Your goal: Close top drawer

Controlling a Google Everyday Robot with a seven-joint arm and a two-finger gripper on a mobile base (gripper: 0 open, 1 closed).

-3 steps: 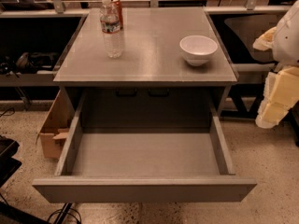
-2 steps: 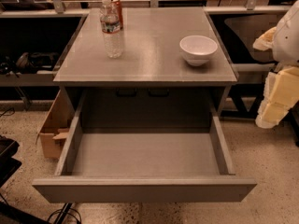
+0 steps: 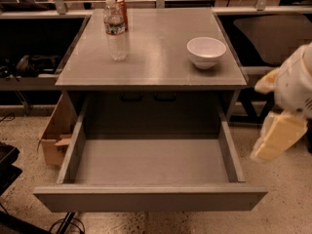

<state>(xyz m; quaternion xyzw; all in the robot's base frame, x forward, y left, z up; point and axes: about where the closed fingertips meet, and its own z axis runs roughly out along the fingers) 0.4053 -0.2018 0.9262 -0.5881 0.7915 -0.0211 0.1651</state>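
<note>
The top drawer is a wide matte-grey drawer with a plain flat front. It is pulled far out of the cabinet, and its grey box interior is empty. My gripper, a white arm with a pale yellow end, hangs at the right edge of the view. It is beside the drawer's right side wall, apart from it and above the floor. It holds nothing that I can see.
On the cabinet top stand a clear water bottle, a red can behind it, and a white bowl. A cardboard box sits on the floor to the left. A dark object and cables lie at the lower left.
My gripper has moved down and a little left, closer to the drawer's right side. The drawer, bottle, can and bowl have not moved.
</note>
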